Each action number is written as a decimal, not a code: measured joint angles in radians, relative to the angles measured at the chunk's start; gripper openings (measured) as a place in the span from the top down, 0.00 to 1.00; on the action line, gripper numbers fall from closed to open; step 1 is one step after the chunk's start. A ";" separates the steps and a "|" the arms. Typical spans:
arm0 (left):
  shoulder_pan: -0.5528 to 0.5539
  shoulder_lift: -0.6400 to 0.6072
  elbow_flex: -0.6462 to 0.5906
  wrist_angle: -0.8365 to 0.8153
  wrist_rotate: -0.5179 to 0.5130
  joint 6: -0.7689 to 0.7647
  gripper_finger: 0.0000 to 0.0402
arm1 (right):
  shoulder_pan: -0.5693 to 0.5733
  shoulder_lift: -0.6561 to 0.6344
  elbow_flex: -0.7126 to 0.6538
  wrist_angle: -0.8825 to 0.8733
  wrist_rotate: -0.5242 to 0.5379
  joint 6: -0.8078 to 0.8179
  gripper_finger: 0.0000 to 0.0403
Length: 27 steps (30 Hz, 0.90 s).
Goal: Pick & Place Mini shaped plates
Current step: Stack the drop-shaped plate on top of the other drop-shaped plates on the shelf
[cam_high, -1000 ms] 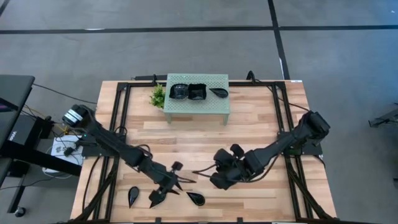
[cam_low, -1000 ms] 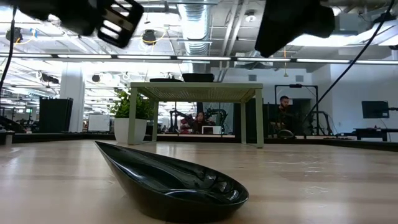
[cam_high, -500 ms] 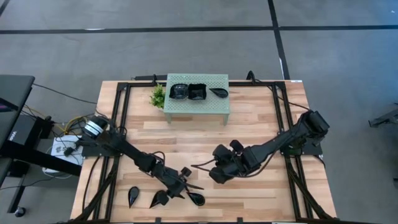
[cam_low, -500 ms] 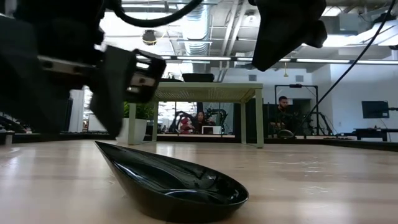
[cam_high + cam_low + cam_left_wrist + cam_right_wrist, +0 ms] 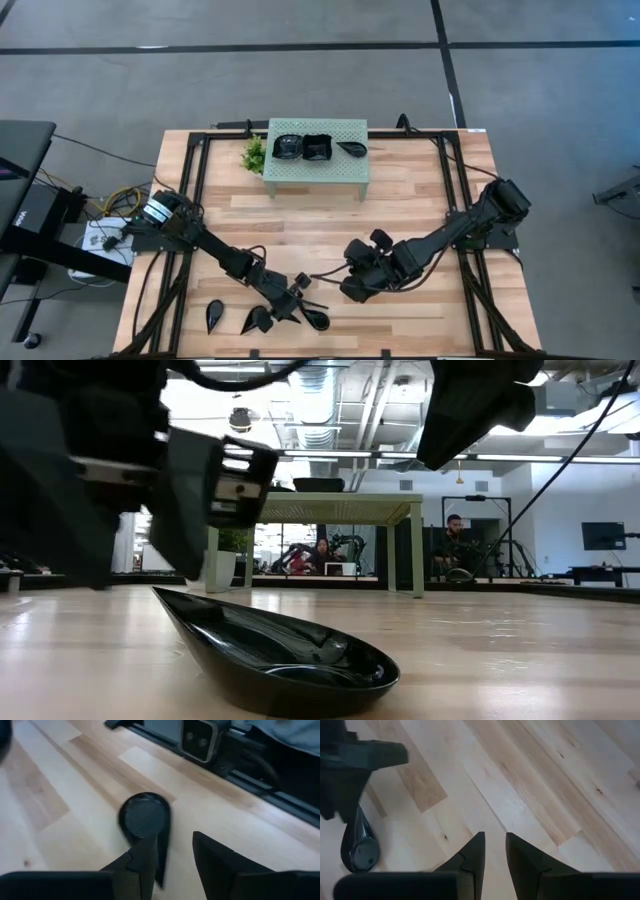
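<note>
Three black teardrop plates lie flat along the table's near edge (image 5: 215, 316) (image 5: 258, 320) (image 5: 316, 320). My left gripper (image 5: 303, 306) is open and low over the right-hand one. Its fingers stand on either side of that plate's pointed end (image 5: 161, 874); I see no touch. The plate's round bowl (image 5: 145, 817) lies beyond the fingertips. The low view shows this plate (image 5: 285, 655) resting on its underside, with the left gripper (image 5: 130, 510) behind its tip. My right gripper (image 5: 352, 287) hovers narrowly open over bare wood, to the right of the plate. Three more black plates (image 5: 317, 148) sit on the mint-green stand.
The mint-green perforated stand (image 5: 316, 172) stands at the table's far middle, with a small potted plant (image 5: 255, 154) to its left. Black frame rails (image 5: 195, 190) (image 5: 452, 190) run along both sides. Bare wood (image 5: 330, 225) lies between the stand and the grippers. People sit in the room behind (image 5: 455, 545).
My left gripper has moved toward the table's right, from above the middle teardrop plate to the right-hand one, and has come down low behind it. The plates have stayed where they were. My right gripper has barely shifted.
</note>
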 joint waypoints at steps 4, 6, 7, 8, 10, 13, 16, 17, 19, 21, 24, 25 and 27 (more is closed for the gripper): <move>0.008 0.016 0.000 0.005 -0.004 -0.004 0.69 | 0.000 0.000 0.000 0.001 0.000 0.000 0.82; 0.008 0.016 0.000 0.008 -0.004 -0.014 0.69 | 0.001 0.000 0.000 0.000 0.000 0.000 0.82; 0.010 0.016 0.000 0.009 -0.002 -0.014 0.69 | 0.001 0.000 0.000 0.000 0.000 0.000 0.82; 0.012 0.016 0.000 0.008 -0.006 -0.015 0.69 | 0.001 0.000 0.000 0.000 0.000 0.000 0.82; 0.019 0.016 0.000 0.007 -0.009 -0.015 0.70 | 0.000 0.000 0.000 0.000 0.000 0.000 0.82; 0.028 0.020 0.000 0.000 -0.011 -0.021 0.73 | 0.000 0.000 0.000 0.000 0.000 0.000 0.82; 0.037 0.027 0.000 0.000 -0.010 -0.022 0.76 | 0.000 0.000 0.000 0.000 0.000 0.000 0.82; 0.039 0.028 0.000 -0.008 -0.009 -0.023 0.78 | 0.000 0.000 0.000 0.000 0.000 0.000 0.82; 0.040 0.036 0.000 -0.003 0.003 -0.045 0.80 | 0.000 0.000 0.000 0.000 0.000 0.000 0.82; 0.035 0.044 0.000 -0.009 0.010 -0.065 0.83 | 0.000 0.000 0.000 0.000 0.000 0.000 0.82; 0.025 0.047 0.000 -0.005 0.012 -0.073 0.85 | 0.001 0.000 0.000 0.000 0.000 0.000 0.82; 0.022 0.047 0.000 -0.003 0.011 -0.073 0.86 | 0.000 0.000 0.000 0.000 0.000 0.000 0.82; 0.019 0.047 0.000 -0.001 0.004 -0.072 0.86 | 0.000 0.000 0.000 0.000 0.000 0.000 0.82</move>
